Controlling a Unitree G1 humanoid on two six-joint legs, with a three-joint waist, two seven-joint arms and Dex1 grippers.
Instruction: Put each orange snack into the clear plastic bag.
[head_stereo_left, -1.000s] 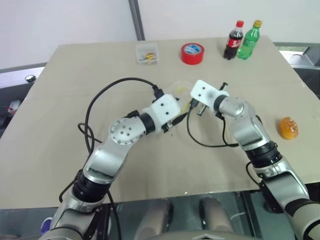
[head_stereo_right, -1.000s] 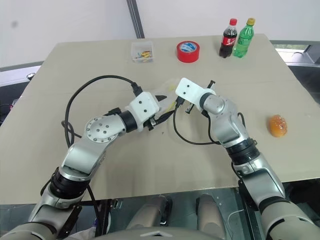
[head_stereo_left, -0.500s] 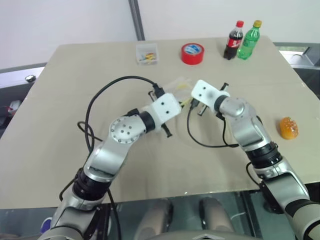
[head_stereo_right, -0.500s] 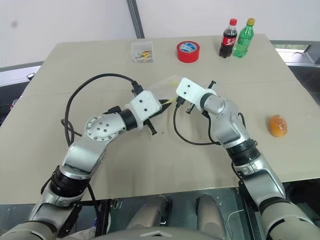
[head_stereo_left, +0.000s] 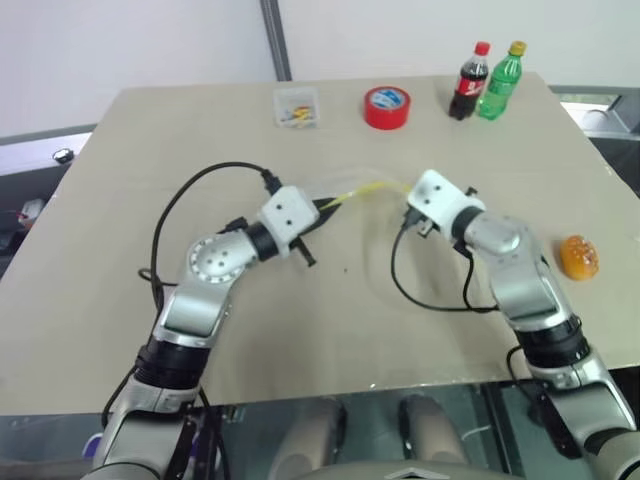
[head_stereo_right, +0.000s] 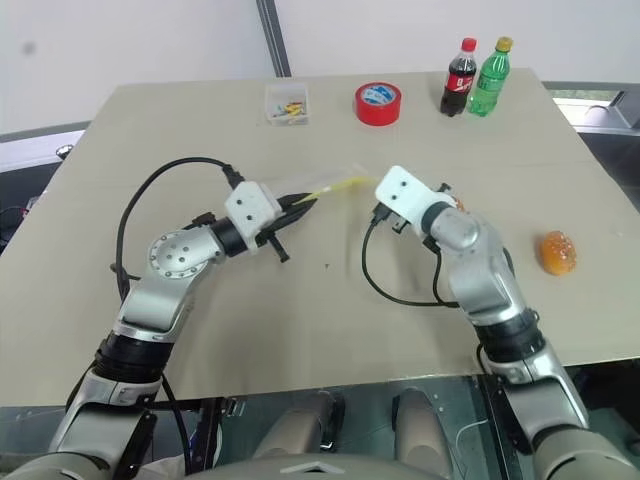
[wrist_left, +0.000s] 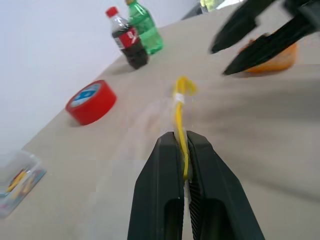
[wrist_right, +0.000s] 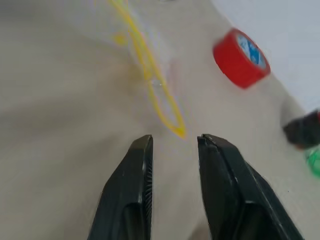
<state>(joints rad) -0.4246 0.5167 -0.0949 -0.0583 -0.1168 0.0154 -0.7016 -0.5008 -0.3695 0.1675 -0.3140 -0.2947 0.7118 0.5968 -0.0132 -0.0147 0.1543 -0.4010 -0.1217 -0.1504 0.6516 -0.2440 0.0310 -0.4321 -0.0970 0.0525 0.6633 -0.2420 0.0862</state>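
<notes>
The clear plastic bag lies mid-table, its yellow strip stretched out and lifted at one end. My left gripper is shut on that strip, which runs out from between its fingertips. My right gripper is open with nothing in it, just clear of the strip's looped end, to the right of the bag. One orange snack sits on the table near the right edge. In the left wrist view another snack shows behind the right gripper's black fingers.
At the table's far edge stand a red tape roll, a cola bottle, a green bottle and a small clear box with coloured bits. Black cables loop from both wrists over the table.
My left gripper has moved left and shut on the bag's yellow strip. My right gripper has opened, let the strip go and drawn away to the right.
</notes>
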